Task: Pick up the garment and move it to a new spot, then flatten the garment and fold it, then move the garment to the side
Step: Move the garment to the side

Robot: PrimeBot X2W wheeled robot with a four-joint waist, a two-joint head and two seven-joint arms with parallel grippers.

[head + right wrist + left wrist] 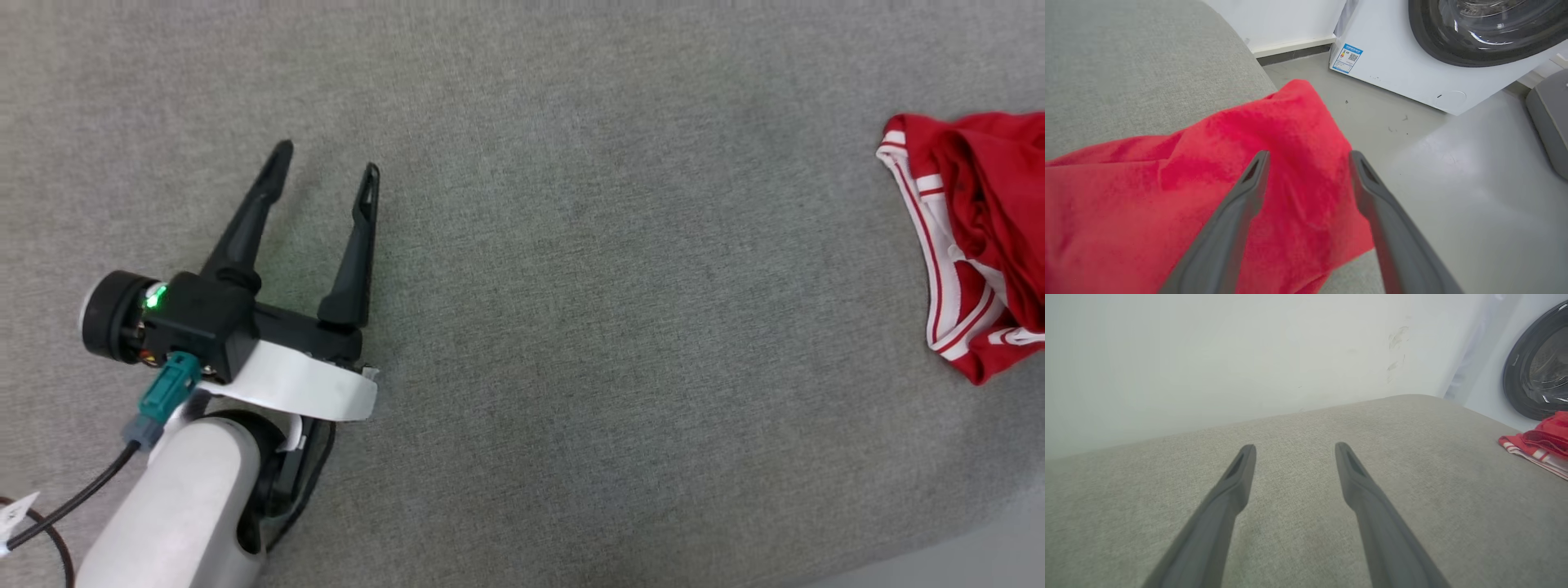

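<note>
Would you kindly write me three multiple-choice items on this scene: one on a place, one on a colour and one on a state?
1. Where in the head view does the garment lie?
A. at the right edge
B. at the left edge
C. in the centre

2. What is its main colour?
A. blue
B. red
C. green

3. How does the left gripper stand?
A. shut on the garment
B. shut and empty
C. open and empty

Answers:
1 A: it lies bunched at the right edge of the grey surface.
2 B: the cloth is red with white striped trim.
3 C: its fingers stand apart over bare surface, with nothing between them.
</note>
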